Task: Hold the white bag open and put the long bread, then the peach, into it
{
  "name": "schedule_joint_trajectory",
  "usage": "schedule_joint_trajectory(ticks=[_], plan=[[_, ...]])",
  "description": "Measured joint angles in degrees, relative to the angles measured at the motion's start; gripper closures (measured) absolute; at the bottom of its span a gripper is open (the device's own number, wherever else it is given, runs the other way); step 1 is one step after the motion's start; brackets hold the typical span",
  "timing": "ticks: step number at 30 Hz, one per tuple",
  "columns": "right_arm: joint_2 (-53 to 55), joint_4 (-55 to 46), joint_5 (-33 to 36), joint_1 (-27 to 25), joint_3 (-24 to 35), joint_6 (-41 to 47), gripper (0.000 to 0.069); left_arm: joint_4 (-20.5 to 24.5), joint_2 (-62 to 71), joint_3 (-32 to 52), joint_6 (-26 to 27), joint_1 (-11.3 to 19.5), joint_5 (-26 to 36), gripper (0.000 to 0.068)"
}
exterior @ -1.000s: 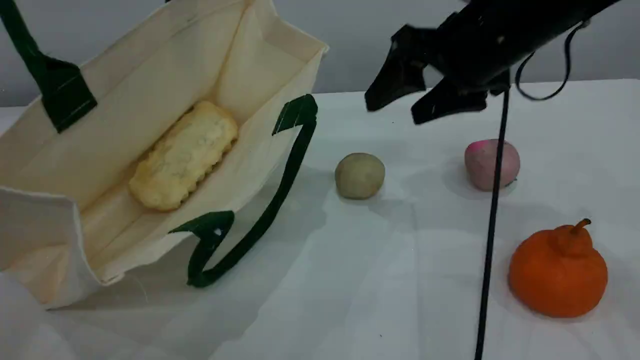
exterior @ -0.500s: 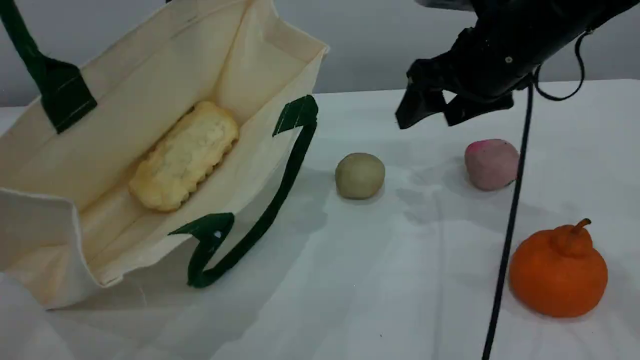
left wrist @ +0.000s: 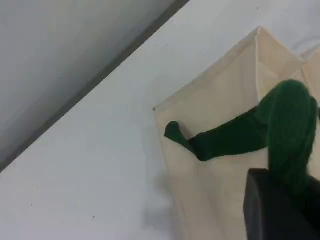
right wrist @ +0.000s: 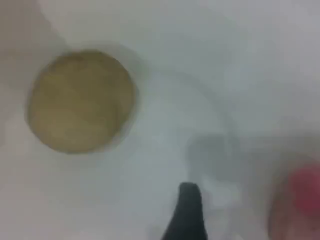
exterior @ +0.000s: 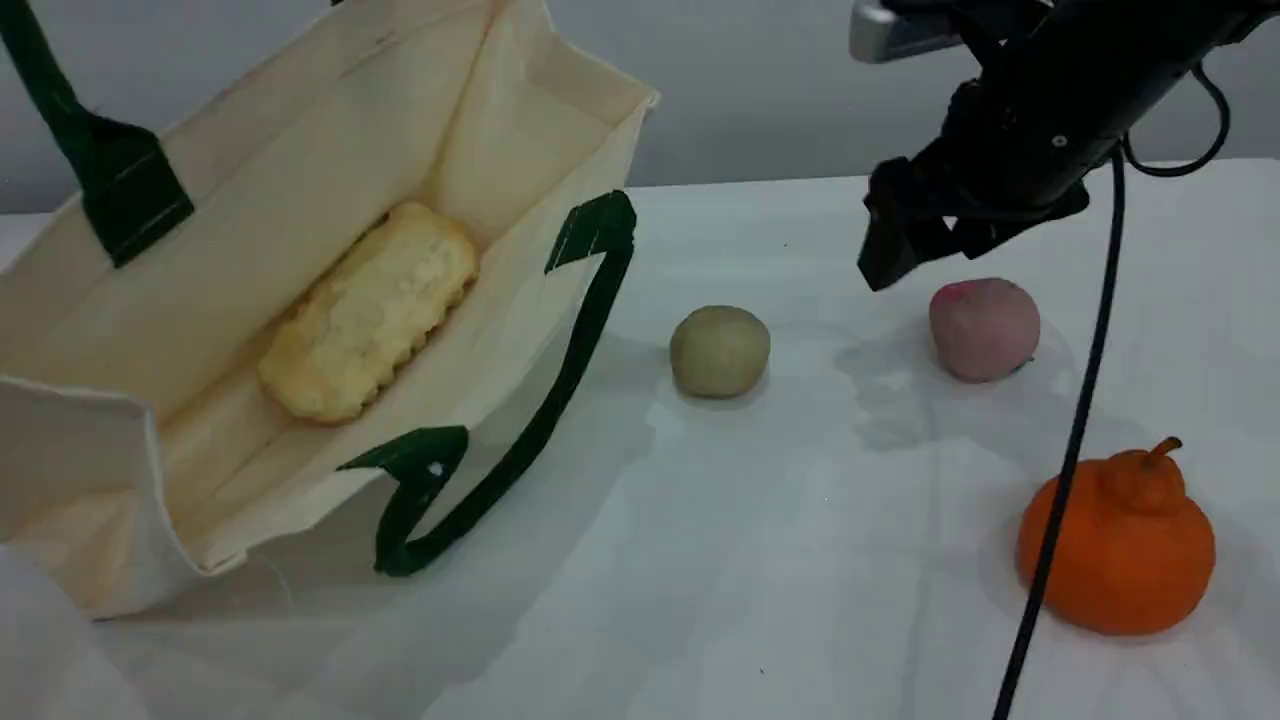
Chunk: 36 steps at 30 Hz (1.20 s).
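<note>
Cream canvas first: the white bag (exterior: 300, 150) gapes wide on the table (exterior: 760, 560), my left fingers (left wrist: 280, 210) pinched together on its green strap handle (left wrist: 230, 140), hauling the far wall up. Long bread (exterior: 365, 315) lies flat on the bag's floor, so I'd call that half done. Now for the peach (exterior: 985, 328)! It sits on the table well to the right of the bag, beyond the beige ball (exterior: 720, 350) and farther back than the orange fruit (exterior: 1115, 545).

My right fingers (exterior: 885, 250) are spread apart with nothing between them, hovering just above and left of the peach, not touching. In the right wrist view the peach is only a pink blur at the right edge, so I'm off-centre.

The plan: slide right until it sits between the fingers, drop straight down, straddle its widest part and close gently, because a round fruit may roll. Mind the cable (exterior: 1075, 430) dangling nearby.
</note>
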Motion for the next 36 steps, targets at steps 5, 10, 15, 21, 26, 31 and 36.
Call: schedule_joint_trajectory(ticks=[5, 10, 15, 21, 26, 31, 36], plan=[[1.85, -6.87, -0.54, 0.0, 0.0, 4.78, 0.0129, 0.0, 0.0, 0.0, 0.0, 0.0, 0.0, 0.0591], [4.09, -10.48, -3.07, 0.0, 0.0, 7.4, 0.0129, -0.05, 0.0, 0.0, 0.0, 0.0, 0.0, 0.0591], [5.89, -14.0, -4.12, 0.0, -0.07, 8.64, 0.0129, -0.05, 0.0, 0.0, 0.0, 0.0, 0.0, 0.0591], [6.04, -18.16, -5.07, -1.43, -0.07, 10.25, 0.0138, -0.05, 0.0, 0.0, 0.0, 0.0, 0.0, 0.0591], [6.08, -18.83, -4.35, -5.14, -0.02, 12.06, 0.0157, -0.07, 0.0, 0.0, 0.05, 0.0, 0.0, 0.0591], [6.15, -18.76, -3.7, -7.7, 0.07, 12.24, 0.0166, -0.07, 0.0, 0.0, 0.05, 0.0, 0.0, 0.0591], [6.15, -18.76, -3.87, -7.86, 0.07, 12.73, 0.0259, -0.07, 0.0, 0.0, 0.27, 0.0, 0.0, 0.0591]])
